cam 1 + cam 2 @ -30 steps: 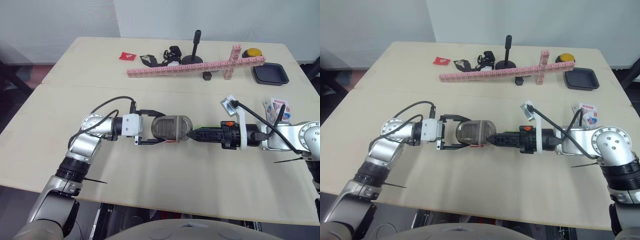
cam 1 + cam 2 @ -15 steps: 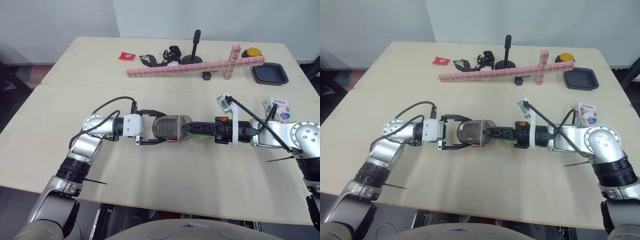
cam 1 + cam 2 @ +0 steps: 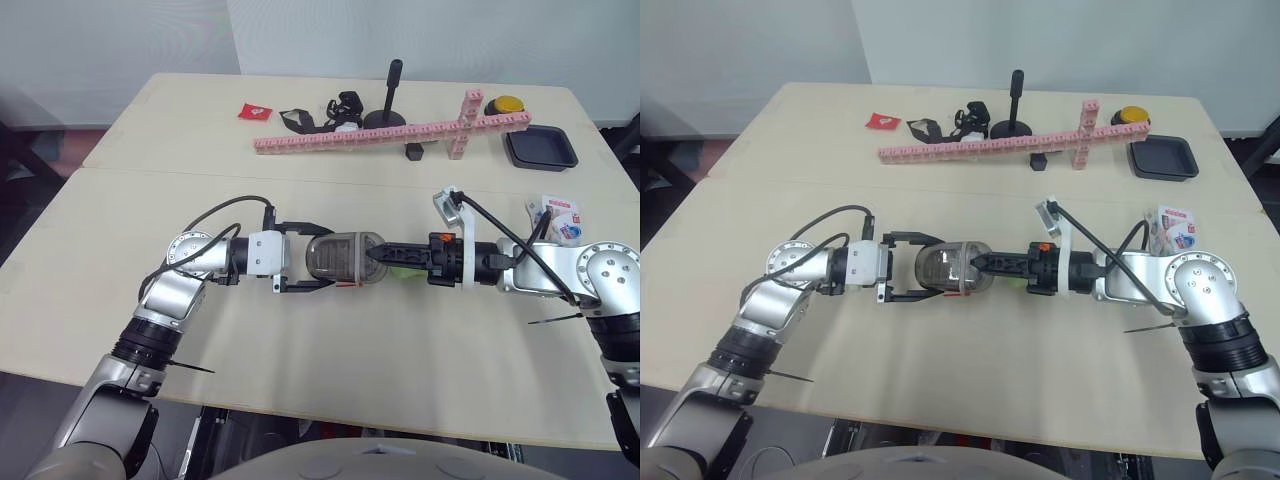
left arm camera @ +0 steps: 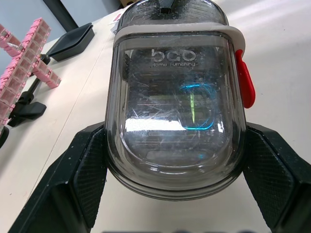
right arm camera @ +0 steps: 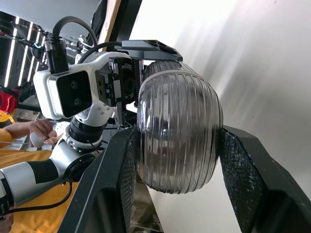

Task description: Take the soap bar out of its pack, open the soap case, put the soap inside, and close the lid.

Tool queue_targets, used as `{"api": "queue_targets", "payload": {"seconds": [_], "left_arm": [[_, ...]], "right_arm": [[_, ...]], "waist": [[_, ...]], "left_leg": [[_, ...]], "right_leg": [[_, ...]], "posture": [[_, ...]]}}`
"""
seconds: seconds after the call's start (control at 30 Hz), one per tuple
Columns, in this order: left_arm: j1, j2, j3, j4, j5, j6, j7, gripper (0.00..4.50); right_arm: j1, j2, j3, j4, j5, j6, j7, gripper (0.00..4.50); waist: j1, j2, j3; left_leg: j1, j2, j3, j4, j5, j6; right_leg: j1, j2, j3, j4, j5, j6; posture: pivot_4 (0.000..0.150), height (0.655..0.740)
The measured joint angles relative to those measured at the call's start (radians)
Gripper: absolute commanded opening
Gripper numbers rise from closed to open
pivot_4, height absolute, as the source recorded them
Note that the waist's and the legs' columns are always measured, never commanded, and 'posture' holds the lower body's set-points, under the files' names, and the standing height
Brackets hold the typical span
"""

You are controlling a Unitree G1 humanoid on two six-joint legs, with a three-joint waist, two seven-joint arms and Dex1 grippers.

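Count, centre: 2 pincers, i.e. left pincer (image 3: pixel 320 258) and right pincer (image 3: pixel 375 256), plus 1 soap case (image 3: pixel 343 257) w/ 1 red latch (image 4: pixel 244 80), and 1 small green item (image 3: pixel 404 272) just beside right pincer, kind unclear. Approx 3 o'clock: 1 soap pack (image 3: pixel 557 215); from 11 round to 2 o'clock on the far side: 1 red packet (image 3: pixel 255 110), 1 bundle of black straps (image 3: pixel 318 113), 1 black stand (image 3: pixel 386 118), 1 pink block rail (image 3: pixel 390 132), 1 small black block (image 3: pixel 414 152), 1 yellow button (image 3: pixel 503 103), 1 black tray (image 3: pixel 540 149). Surfaces: 2, set edge to edge, i.e. far surface (image 3: pixel 180 130) at 12 and near surface (image 3: pixel 330 350) at 6.
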Motion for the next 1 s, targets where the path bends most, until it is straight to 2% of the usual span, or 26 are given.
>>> {"api": "queue_targets", "payload": {"seconds": [0.63,1.0], "left_arm": [[0.007,-0.001,-0.008,-0.027,0.000,0.030,-0.006,3.46],[0.018,0.017,0.000,-0.016,-0.006,0.021,-0.008,3.46]], "right_arm": [[0.031,-0.016,-0.001,0.023,0.000,0.010,0.065,2.01],[0.043,-0.053,-0.014,0.042,-0.003,0.079,0.206,2.01]], "waist": [[0.000,0.000,0.000],[0.000,0.000,0.000]], "left_leg": [[-0.001,0.000,0.000,0.000,0.000,-0.001],[-0.002,0.000,0.000,0.000,0.000,-0.001]], "right_leg": [[0.000,0.000,0.000,-0.001,0.000,0.000],[0.000,0.000,0.000,-0.001,0.000,0.000]], "posture": [[0.150,0.7330],[0.150,0.7330]]}}
